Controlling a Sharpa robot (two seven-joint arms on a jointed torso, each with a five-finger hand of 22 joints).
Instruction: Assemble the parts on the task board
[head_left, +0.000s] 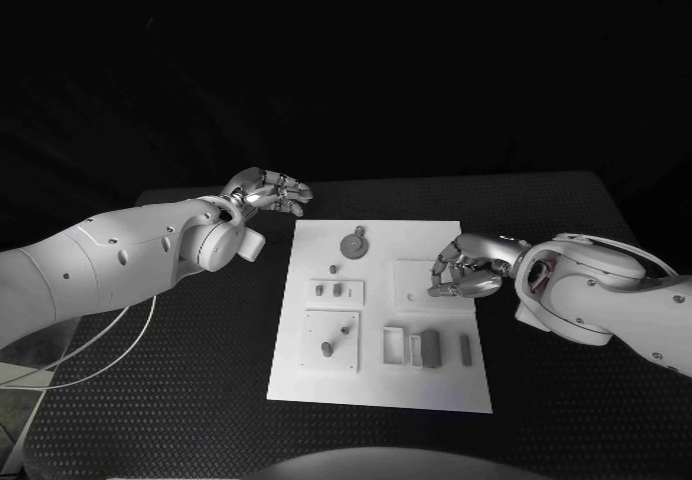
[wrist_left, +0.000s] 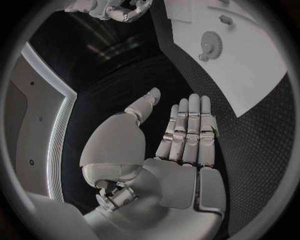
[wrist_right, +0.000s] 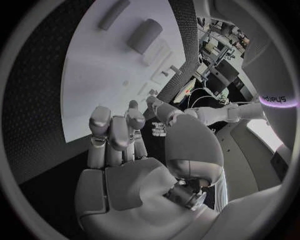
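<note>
A: From the head view, you see the task board (head_left: 378, 390) mid-desk, right hand (head_left: 469, 268) curled above its right edge.

B: Your left wrist view shows the left hand (wrist_left: 181, 145) flat, fingers extended, holding nothing.

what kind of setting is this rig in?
Likely a robotics lab test bench: a white flat task board with small grey parts, including a grey toothed gear, lies on a black textured table. Right wrist view shows cluttered desks with equipment behind.
</note>
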